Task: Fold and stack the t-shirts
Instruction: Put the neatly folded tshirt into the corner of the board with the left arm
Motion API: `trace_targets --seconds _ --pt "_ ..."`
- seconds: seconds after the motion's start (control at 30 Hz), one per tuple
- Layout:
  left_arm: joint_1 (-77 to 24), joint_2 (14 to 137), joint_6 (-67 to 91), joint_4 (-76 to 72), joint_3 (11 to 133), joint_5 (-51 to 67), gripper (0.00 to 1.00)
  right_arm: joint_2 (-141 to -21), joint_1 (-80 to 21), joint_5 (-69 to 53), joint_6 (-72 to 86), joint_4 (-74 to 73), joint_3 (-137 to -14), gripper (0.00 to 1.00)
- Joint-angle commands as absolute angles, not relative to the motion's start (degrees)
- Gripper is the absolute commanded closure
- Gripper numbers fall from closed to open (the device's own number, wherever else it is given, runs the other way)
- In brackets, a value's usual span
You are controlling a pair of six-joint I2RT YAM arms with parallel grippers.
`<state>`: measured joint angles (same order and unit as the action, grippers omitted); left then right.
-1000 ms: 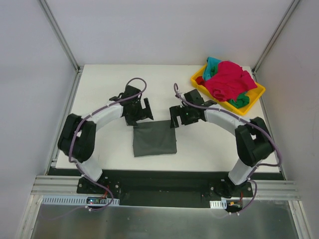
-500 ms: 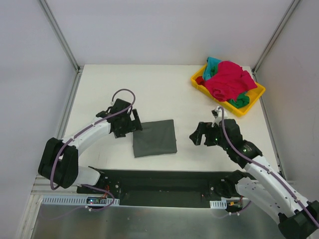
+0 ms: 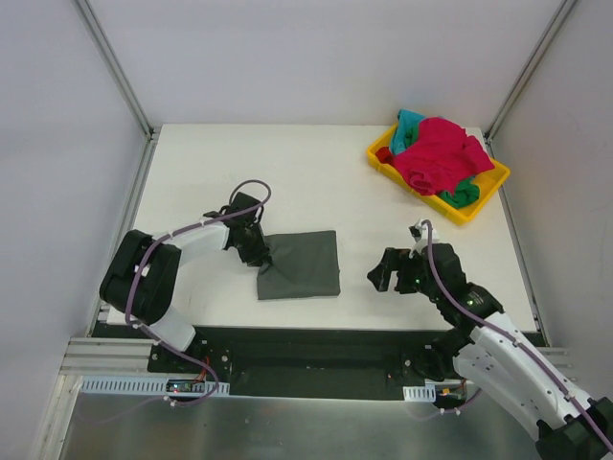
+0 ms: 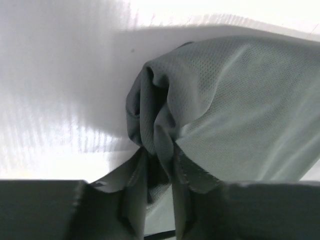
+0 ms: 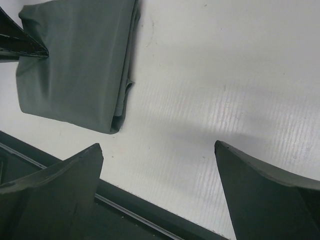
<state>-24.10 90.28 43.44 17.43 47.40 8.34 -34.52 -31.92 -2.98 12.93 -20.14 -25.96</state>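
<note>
I count one folded dark grey t-shirt [image 3: 302, 264], centre frame in the top view. Left gripper [image 3: 255, 251] is clenched on its bunched left edge. Right gripper [image 3: 388, 273] hangs spread wide, right of the shirt, apart from it. One yellow plastic tray [image 3: 490, 182], upper right, holds a crumpled clothing pile [image 3: 436, 153] in three colours: red, teal, green.

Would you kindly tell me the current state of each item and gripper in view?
Dark grey folded fabric t-shirt: folded rectangle on the table, left corner bunched.
Left gripper: shut on the t-shirt's bunched corner.
Right gripper: open, empty, right of the t-shirt.
Yellow plastic tray: full of clothes.
Red, teal and green t-shirts: crumpled, unfolded, heaped in the tray.
</note>
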Motion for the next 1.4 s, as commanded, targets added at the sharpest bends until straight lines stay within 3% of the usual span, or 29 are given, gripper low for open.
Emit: trace_targets --seconds 0.0,0.07,0.27,0.57,0.7,0.93,1.2,1.37 --pt "-24.0 96.1 43.2 17.0 48.5 10.4 0.88 -35.8 -32.0 -0.4 10.5 -20.2 -28.0 0.04" --pt "-24.0 97.3 42.7 17.0 49.7 10.1 1.0 -36.4 -31.9 -0.4 9.1 -20.0 -28.4 0.04" --pt "-23.2 99.9 39.1 23.0 58.3 0.4 1.0 -37.7 -32.0 2.1 6.5 -20.1 -29.3 0.04" --pt "-11.7 111.5 32.9 32.5 77.3 -3.3 1.0 -38.5 -32.0 5.1 0.4 -22.0 -30.7 0.04" --pt "-7.4 117.8 27.7 34.9 87.9 -4.5 1.0 -38.5 -32.0 7.7 -2.5 -22.1 -31.0 0.04" --pt "-1.3 133.7 16.6 43.5 116.7 -12.8 1.0 -40.0 -31.6 13.3 -4.8 -21.5 -32.6 0.04" --pt "5.5 147.8 8.2 43.2 140.2 -13.9 1.0 -41.0 -31.2 16.5 -7.7 -20.0 -33.5 0.04" --pt "5.8 149.3 3.8 34.3 141.3 -14.7 1.0 -41.8 -30.9 20.2 -7.6 -19.9 -33.1 0.04"
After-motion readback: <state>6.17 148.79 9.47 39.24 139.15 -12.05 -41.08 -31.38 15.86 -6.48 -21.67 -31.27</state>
